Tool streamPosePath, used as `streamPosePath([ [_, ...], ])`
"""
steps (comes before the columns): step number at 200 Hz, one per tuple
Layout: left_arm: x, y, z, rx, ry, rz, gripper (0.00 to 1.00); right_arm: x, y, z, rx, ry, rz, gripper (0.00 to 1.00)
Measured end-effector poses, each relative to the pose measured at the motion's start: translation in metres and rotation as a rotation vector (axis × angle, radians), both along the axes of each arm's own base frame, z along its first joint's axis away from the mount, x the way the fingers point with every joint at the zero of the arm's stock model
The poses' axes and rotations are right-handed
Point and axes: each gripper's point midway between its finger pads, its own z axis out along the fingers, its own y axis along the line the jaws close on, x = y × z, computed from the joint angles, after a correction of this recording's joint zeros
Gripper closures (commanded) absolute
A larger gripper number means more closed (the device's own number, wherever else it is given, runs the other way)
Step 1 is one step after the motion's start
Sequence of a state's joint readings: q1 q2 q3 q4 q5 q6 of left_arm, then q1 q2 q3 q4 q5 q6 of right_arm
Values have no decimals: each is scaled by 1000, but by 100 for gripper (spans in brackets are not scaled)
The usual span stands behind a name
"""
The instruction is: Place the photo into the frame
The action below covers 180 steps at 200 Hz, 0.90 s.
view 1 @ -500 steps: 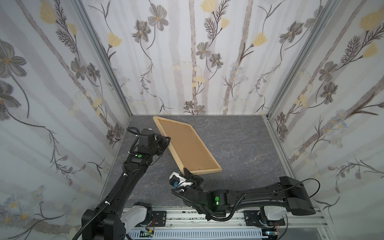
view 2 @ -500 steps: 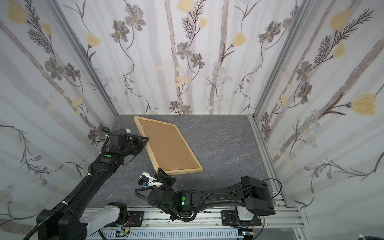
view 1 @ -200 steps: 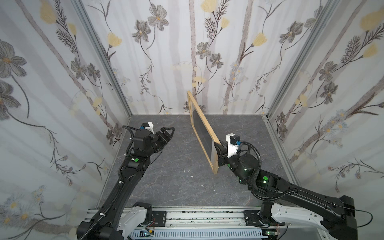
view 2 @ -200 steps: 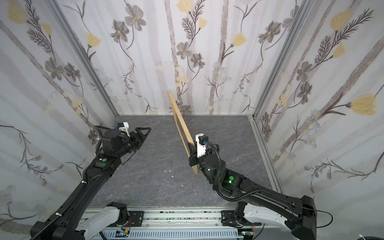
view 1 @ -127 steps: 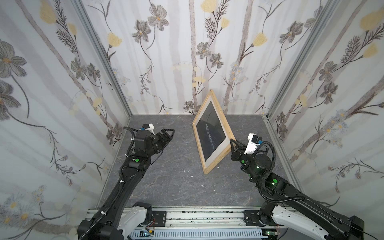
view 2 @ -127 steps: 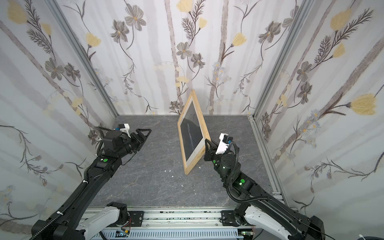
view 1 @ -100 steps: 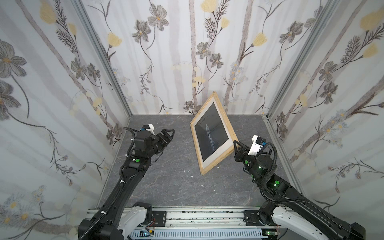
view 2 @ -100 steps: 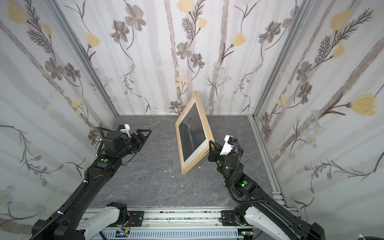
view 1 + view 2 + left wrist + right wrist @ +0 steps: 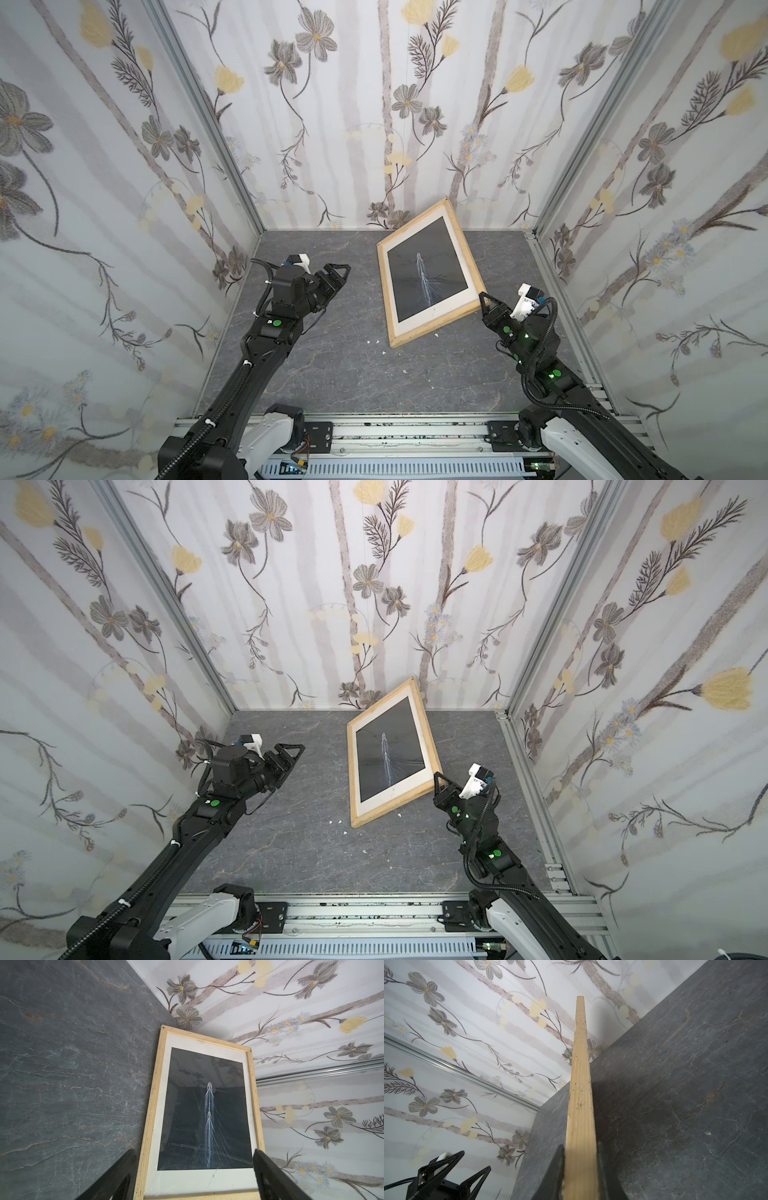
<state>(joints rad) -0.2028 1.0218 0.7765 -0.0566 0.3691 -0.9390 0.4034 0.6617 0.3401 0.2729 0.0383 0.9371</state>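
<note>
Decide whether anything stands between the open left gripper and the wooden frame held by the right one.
Nothing visible does. Only bare table lies between the left gripper and the frame; the right gripper clamps the frame's corner on its far side.

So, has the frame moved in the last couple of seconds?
Yes. The frame has flipped picture-side up and shifted right, toward the right wall.

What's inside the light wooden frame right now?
The light natural-wood rectangular frame holds the dark navy photo with a white wake streak, bordered by a white mat board. Any backing behind them is covered.
</note>
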Motion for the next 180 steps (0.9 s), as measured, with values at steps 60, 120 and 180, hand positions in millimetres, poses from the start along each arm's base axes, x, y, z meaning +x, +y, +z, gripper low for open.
streamPosePath([
  [60,-4,1,-19,12,36,0,13,6,-3,-46,115,150,15,100],
  [120,-11,3,-48,23,88,0,14,1,2,-75,194,214,43,100],
  [180,-12,3,-62,24,101,1,13,7,11,-90,213,251,83,100],
])
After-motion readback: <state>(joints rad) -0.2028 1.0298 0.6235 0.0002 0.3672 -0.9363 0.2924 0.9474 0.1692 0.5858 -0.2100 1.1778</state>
